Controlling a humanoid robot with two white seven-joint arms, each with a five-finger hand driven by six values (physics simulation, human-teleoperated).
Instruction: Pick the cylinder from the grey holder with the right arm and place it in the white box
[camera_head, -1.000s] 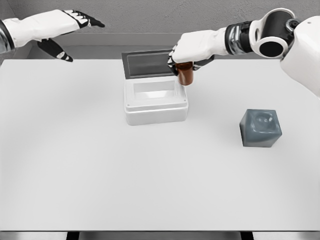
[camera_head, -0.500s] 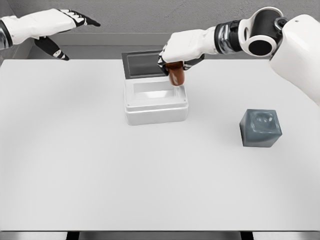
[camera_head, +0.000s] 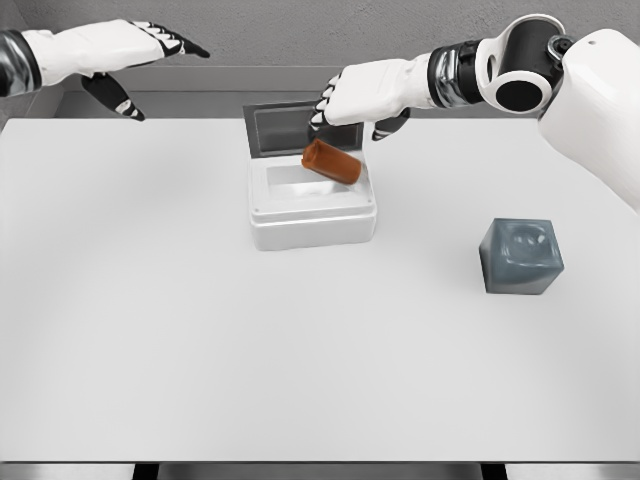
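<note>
A brown cylinder (camera_head: 332, 162) lies tilted on its side over the opening of the white box (camera_head: 311, 223), apart from any finger. My right hand (camera_head: 352, 104) hovers just above it with its fingers spread and holds nothing. The box's dark lid (camera_head: 290, 128) stands open behind it. The grey holder (camera_head: 520, 256) sits on the table to the right, its top socket bare. My left hand (camera_head: 140, 55) is raised at the upper left, fingers spread, far from the box.
The white table (camera_head: 180, 330) spreads wide to the front and left of the box. A grey wall runs along the back edge.
My right hand let go of the cylinder and lifted slightly; the cylinder tipped over and dropped toward the box opening. The left arm shifted a little.
</note>
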